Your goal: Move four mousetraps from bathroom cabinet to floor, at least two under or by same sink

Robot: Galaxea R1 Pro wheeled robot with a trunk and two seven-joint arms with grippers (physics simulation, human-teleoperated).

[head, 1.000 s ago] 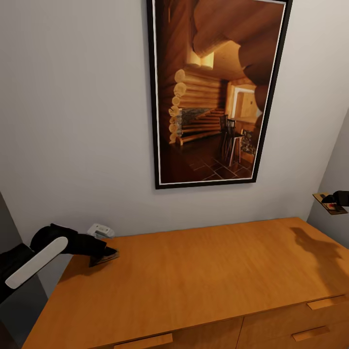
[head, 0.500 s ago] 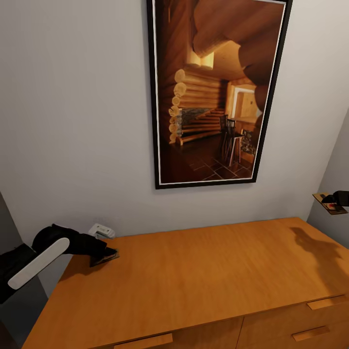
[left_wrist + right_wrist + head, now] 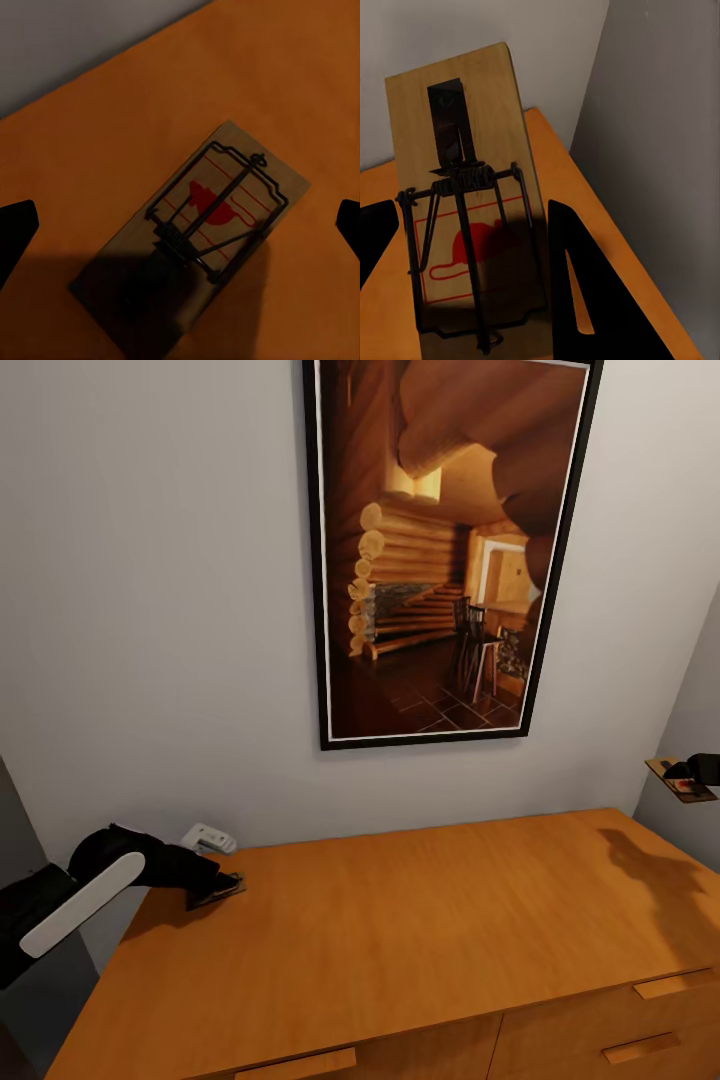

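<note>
The robot stands in front of the cabinet (image 3: pixel 400 930), under a large framed picture (image 3: pixel 445 550) on the wall. At the far left corner of the cabinet top lies one mousetrap (image 3: pixel 222 887), flat on the wood. The left gripper (image 3: pixel 222 881) is just over it; in the left wrist view its fingers (image 3: pixel 15 232) are spread wide, one on each side of the trap (image 3: pixel 199 236), and they do not touch it. At the right, beyond the cabinet's edge, the right gripper (image 3: pixel 688 773) holds a second mousetrap (image 3: pixel 680 782) in the air; in the right wrist view this board (image 3: pixel 465 202) sits pinched between the two fingers (image 3: pixel 574 285).

So I think the task is about half done: one trap is lifted, one is about to be taken, and the other two are probably on the floor already. I see no other traps here
</note>
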